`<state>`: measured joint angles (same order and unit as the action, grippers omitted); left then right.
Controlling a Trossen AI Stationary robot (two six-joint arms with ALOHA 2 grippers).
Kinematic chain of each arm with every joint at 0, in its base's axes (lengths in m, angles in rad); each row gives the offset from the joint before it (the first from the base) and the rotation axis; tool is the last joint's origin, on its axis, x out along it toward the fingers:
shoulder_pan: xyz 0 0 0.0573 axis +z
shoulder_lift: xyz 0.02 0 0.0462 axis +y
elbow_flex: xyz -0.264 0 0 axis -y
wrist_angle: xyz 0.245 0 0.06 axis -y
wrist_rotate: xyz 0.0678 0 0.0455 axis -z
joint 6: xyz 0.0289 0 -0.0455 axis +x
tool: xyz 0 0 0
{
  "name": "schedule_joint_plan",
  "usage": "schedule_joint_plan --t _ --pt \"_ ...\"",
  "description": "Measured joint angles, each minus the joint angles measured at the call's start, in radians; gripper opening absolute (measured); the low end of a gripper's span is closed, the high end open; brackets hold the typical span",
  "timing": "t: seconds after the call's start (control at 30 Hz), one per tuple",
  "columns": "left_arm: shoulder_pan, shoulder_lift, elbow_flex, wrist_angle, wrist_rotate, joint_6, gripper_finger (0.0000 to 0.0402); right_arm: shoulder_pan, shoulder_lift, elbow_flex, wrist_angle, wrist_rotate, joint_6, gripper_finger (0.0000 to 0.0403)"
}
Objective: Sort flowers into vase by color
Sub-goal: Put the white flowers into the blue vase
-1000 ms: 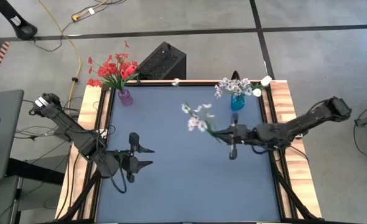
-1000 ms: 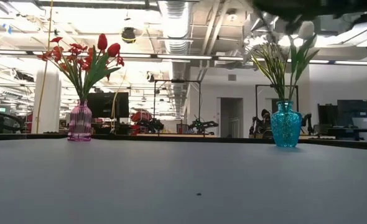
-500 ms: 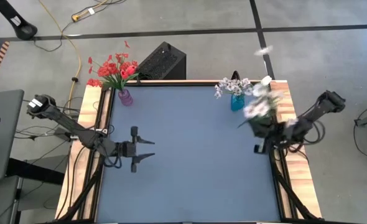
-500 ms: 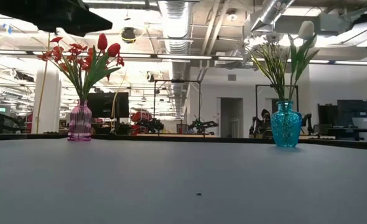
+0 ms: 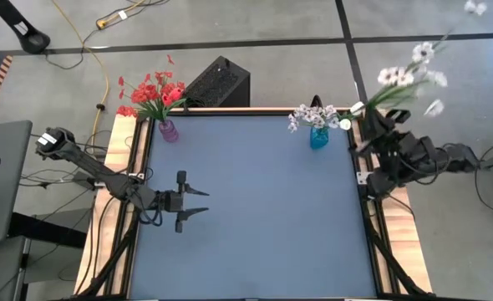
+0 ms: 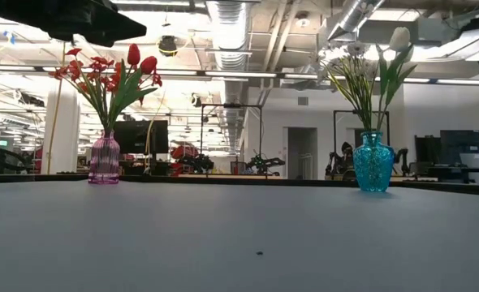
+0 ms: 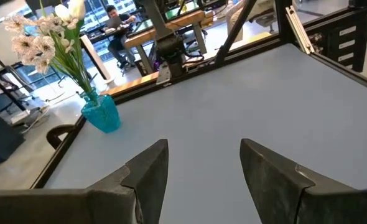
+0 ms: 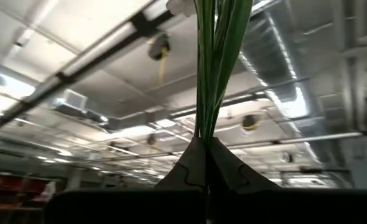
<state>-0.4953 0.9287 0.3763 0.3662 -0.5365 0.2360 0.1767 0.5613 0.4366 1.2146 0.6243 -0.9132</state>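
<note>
A pink vase (image 5: 168, 130) with red flowers (image 5: 150, 90) stands at the table's far left corner. A teal vase (image 5: 317, 138) with white flowers (image 5: 312, 115) stands on its base at the far right; it also shows in the left wrist view as the teal vase (image 7: 102, 114). My right gripper (image 5: 372, 125) is raised over the table's right edge, shut on a white flower stem (image 5: 407, 73). My left gripper (image 5: 198, 201) hangs open above the table's left half, with nothing between its fingers. My right gripper pinches the thin green stalks (image 8: 206, 134) of the white flower stem between its two shut fingers. The fingers slant upward and lie along the stalks. The stem stands up out of the fingers, lifted clear, and its white blooms (image 5: 414, 63) reach beyond the table's far right corner.
A black box (image 5: 219, 81) lies on the floor behind the table's far edge. Wooden rails (image 5: 383, 142) run along the table's left and right sides. The blue tabletop (image 5: 263, 217) between the arms is bare. People sit at desks beyond the table (image 7: 115, 15).
My right gripper has swung from over the table's right half toward its right edge, risen and tipped upward. The white flower stem has gone with it, and its blooms have moved from mid-table to beyond the far right corner. My left gripper sank a little and turned, then kept still.
</note>
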Motion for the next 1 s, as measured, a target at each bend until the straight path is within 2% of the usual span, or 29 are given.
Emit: schedule_joint_plan --t 0.17,0.27,0.4,0.57,0.8,1.0 --pt "0.0 0.0 0.0 0.003 0.0 -0.018 0.019 -0.271 0.0 0.029 -0.081 -0.005 0.19 0.0024" --pt "0.0 0.0 0.0 0.003 0.0 -0.026 0.019 -0.442 0.0 0.042 -0.202 -0.027 0.313 0.0024" --pt "0.0 0.0 0.0 -0.001 0.02 -0.05 0.019 -0.684 0.002 0.06 -0.382 -0.094 0.502 0.0024" --pt "0.0 0.0 0.0 -0.036 0.035 -0.099 0.019 -0.928 -0.003 0.064 -0.465 -0.179 0.676 0.0024" --pt "0.0 0.0 0.0 -0.057 0.034 -0.106 0.019 -1.184 0.003 0.061 -0.745 -0.279 0.885 0.0024" --pt "0.0 0.0 0.0 -0.061 0.034 -0.125 0.019 -1.271 -0.008 0.005 -0.68 -0.328 0.985 0.0024"
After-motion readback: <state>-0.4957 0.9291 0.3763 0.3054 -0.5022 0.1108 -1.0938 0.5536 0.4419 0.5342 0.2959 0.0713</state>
